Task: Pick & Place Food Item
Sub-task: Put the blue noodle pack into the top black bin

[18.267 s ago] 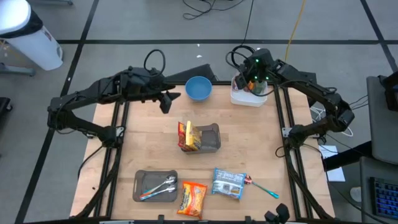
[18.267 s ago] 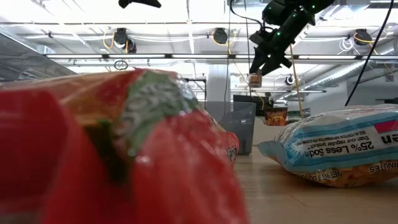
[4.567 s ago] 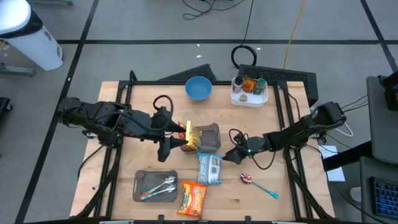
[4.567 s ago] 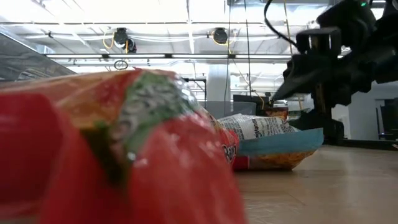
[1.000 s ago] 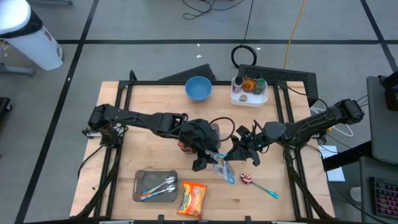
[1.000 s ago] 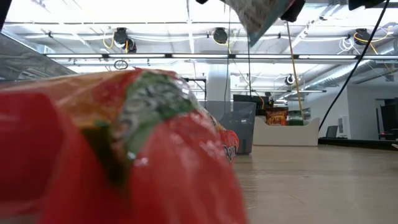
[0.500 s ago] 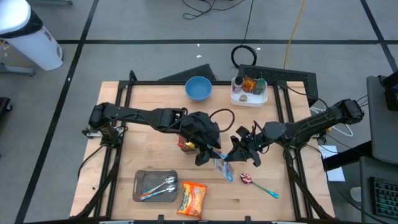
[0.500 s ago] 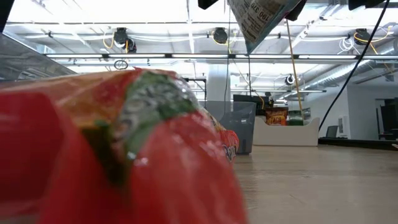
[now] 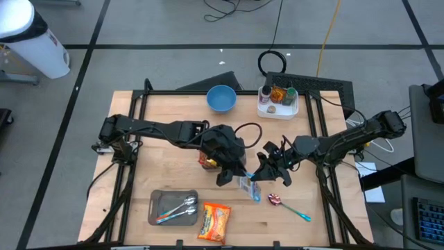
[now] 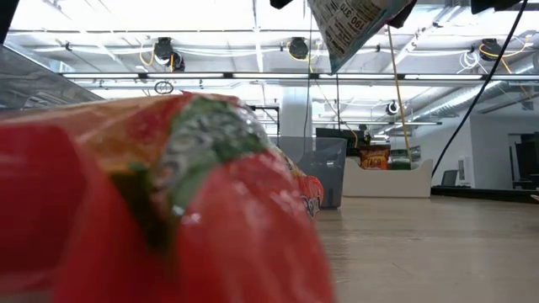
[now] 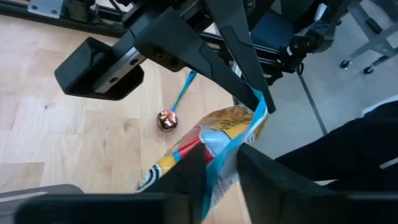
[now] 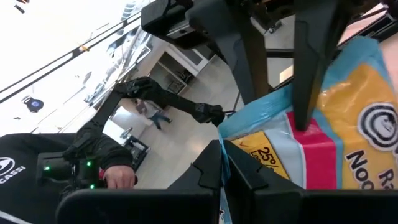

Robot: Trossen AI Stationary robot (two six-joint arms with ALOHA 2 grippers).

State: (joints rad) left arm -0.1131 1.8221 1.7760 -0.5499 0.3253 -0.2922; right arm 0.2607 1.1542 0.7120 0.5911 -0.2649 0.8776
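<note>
Above the middle of your wooden table (image 9: pixel 139 167), both arms meet over one light-blue noodle packet (image 9: pixel 248 188), lifted clear of the boards. Your right gripper (image 9: pixel 260 173) has its fingers pressed together on the packet's upper edge; the right wrist view shows them pinching the blue seam with the red and yellow print hanging beyond. Your left gripper (image 9: pixel 234 175) comes in from the other side, its fingers (image 11: pixel 249 168) straddling the same packet; whether they already press the film you cannot tell. From table height the packet (image 10: pixel 349 29) dangles at the top of the picture, white printed back facing the camera.

Just behind the grippers sits the grey bin (image 9: pixel 237 148), with a red-and-yellow packet (image 9: pixel 206 162) at its left side, half hidden under the left arm. An orange snack packet (image 9: pixel 214 221) lies at the near edge beside the grey tray (image 9: pixel 158 201) of cutlery. A spoon with a blue handle (image 9: pixel 290 206) lies on the wood to the right of the hanging packet. At the far edge stand the blue bowl (image 9: pixel 221 98) and a white tub (image 9: pixel 277 111) of condiments.
</note>
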